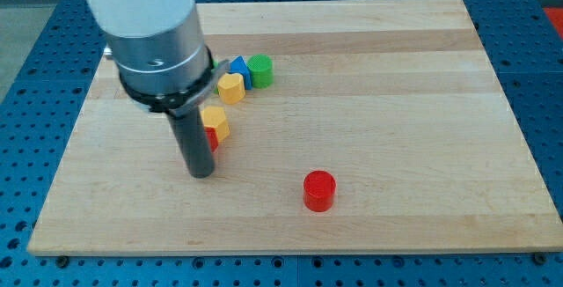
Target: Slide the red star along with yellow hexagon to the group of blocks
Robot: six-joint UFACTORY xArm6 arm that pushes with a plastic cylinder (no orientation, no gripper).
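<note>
My tip [201,174] rests on the pale wooden counter [396,102], touching the red star block [211,140], which is mostly hidden behind the rod; the yellow hexagon block [215,121] sits right against that star at its upper side; there are no fingers, so nothing is pinched; nearby toward the view's top stand a second yellow block [230,87], a blue block [240,67] and a green cylinder [260,69]; a red cylinder [319,190] stands well apart, lower right.

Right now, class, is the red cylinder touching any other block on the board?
No. The red cylinder stands alone toward the view's bottom, well apart from the yellow hexagon and the other blocks.
</note>
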